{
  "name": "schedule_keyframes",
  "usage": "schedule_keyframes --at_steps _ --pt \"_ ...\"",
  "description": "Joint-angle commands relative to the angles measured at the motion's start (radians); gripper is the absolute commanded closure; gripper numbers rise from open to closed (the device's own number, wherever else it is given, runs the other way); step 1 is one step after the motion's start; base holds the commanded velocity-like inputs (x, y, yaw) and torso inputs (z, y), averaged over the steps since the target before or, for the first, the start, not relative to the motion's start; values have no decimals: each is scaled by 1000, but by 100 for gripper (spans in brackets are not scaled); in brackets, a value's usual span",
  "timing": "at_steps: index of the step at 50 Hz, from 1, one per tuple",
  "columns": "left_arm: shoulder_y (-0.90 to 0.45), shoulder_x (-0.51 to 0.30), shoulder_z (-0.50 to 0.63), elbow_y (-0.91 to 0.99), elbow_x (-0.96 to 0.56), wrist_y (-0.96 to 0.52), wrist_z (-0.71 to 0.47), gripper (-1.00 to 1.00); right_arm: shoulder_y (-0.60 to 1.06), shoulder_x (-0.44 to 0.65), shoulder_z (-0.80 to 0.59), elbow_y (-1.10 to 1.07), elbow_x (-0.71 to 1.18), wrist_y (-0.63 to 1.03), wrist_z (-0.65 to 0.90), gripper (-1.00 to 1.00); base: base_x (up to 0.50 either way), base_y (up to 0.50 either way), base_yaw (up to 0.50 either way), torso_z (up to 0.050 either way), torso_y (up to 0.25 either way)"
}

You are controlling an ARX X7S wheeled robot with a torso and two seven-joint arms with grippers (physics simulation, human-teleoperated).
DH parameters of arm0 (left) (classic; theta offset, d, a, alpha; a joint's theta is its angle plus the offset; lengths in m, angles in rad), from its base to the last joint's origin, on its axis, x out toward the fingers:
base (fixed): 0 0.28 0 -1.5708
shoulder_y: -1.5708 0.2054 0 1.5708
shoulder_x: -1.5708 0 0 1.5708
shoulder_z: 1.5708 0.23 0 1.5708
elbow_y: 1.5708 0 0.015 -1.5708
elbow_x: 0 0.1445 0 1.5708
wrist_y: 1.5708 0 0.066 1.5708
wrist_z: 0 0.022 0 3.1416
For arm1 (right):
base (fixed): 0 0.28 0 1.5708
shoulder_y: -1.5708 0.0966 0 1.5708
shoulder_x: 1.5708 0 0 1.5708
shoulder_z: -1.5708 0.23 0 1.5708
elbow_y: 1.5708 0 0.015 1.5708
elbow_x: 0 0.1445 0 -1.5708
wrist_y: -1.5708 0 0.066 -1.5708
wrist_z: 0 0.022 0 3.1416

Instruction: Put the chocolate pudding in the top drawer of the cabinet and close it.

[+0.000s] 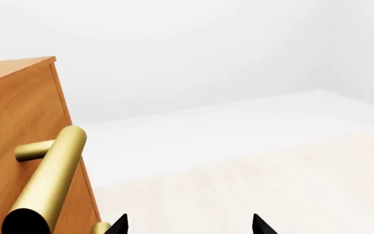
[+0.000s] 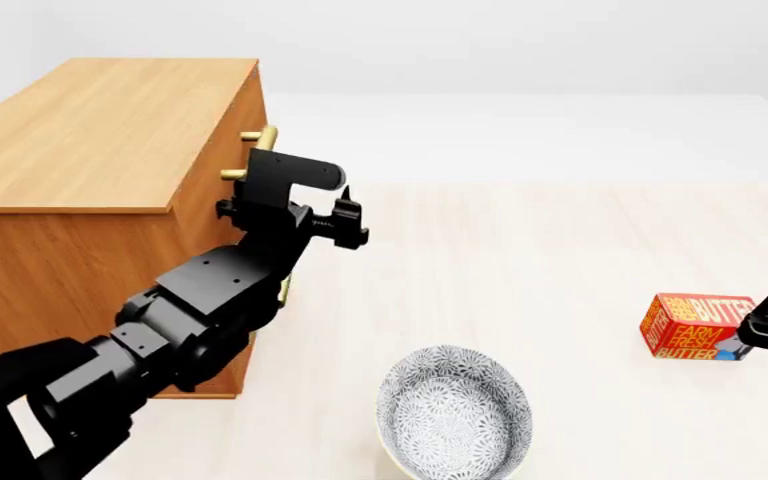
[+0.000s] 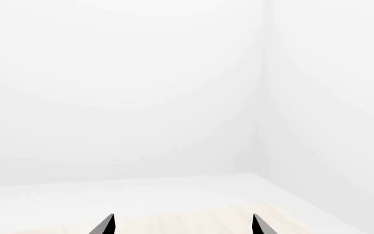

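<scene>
Orange-brown wood makes up the cabinet (image 2: pixel 91 150), the biggest thing on the pale table (image 2: pixel 558 260), standing at the left of the head view. Its front faces right, and the brass handle (image 1: pixel 50 175) of the top drawer (image 1: pixel 11 126) juts out near the top edge; the drawer front sits flush with the cabinet. The black left arm (image 2: pixel 184 330) reaches up along that front, its pincer (image 2: pixel 345 222) just beside the handle but not around it; in the wrist view its tips (image 1: pixel 118 225) stand wide apart, with nothing between them. A patterned bowl (image 2: pixel 454 410) sits near the front edge. A red-orange butter box (image 2: pixel 695 325) lies far right, next to the right pincer (image 3: pixel 182 225), whose tips are also spread wide and empty. Chocolate pudding cannot be made out in any view.
</scene>
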Motion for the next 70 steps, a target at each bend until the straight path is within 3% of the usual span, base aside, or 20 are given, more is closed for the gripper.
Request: schedule_keyframes --at_steps 1,17,22,27,38,54,70 --pt "2 -83 -16 -75 -51 -8 -103 -100 -1 -1 -2 1 -1 -5 2 -100 0 4 7 0 0" --pt "-2 -104 -7 9 -29 -6 -122 -100 -5 -14 0 8 5 -14 -1 -100 0 0 2 0 0" --pt "-9 -139 -4 134 -27 -6 -102 -100 -5 -17 2 7 3 -12 3 -100 0 0 0 0 3" --pt "7 -272 -6 384 -38 14 -78 -100 -5 -22 3 11 5 -11 1 -100 0 0 0 0 2" --pt "0 -413 0 711 -17 19 -91 -100 -5 -41 7 16 6 -6 -11 -100 0 0 0 0 1" --pt "59 -628 -18 1036 160 139 -268 -100 -13 -36 3 -61 -80 6 -2 -100 0 0 0 0 1" --pt "208 -850 -16 1219 378 326 -412 -100 -6 -21 9 -210 -195 84 40 -100 0 0 0 0 0"
